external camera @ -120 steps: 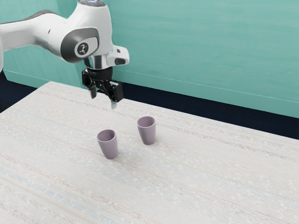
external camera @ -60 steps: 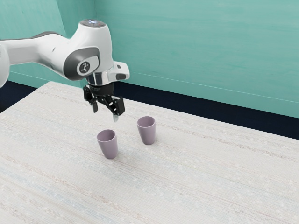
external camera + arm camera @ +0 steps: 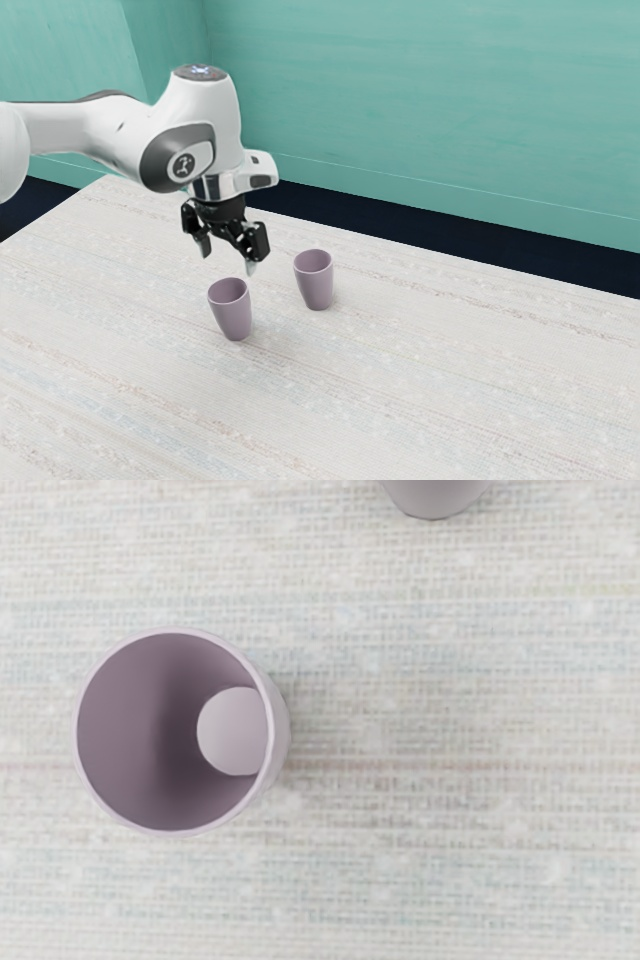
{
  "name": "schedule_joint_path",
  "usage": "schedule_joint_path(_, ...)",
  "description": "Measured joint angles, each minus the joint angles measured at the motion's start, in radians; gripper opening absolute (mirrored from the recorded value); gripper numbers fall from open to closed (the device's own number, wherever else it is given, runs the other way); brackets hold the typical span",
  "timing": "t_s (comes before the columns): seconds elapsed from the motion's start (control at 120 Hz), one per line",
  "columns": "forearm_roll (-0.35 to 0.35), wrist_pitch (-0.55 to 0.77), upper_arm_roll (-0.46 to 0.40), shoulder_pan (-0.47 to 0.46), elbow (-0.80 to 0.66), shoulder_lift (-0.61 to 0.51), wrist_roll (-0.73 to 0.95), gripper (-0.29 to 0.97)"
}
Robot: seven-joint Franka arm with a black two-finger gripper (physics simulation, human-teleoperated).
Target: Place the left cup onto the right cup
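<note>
just above the left cup (image 3: 231, 308) hangs the hand (image 3: 228, 258), spread open; right cup (image 3: 314, 278) stands apart nearby

Two mauve cups (image 3: 230, 307) (image 3: 313, 278), one table (image 3: 450, 380), one robot arm (image 3: 100, 125) with one black gripper (image 3: 228, 258)

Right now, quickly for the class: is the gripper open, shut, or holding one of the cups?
Gripper: open, holding nothing; it hovers just above the purple cup at the exterior view's left.
</note>
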Motion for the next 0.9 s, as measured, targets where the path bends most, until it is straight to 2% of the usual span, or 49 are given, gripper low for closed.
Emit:
schedule_joint_path(0.383, 0.001, 0.038, 0.001, -0.062, -0.013, 0.029, -0.012, 0.68)
schedule_joint_path(0.9, 0.008, 0.068, 0.001, -0.048, -0.018, 0.058, -0.011, 0.68)
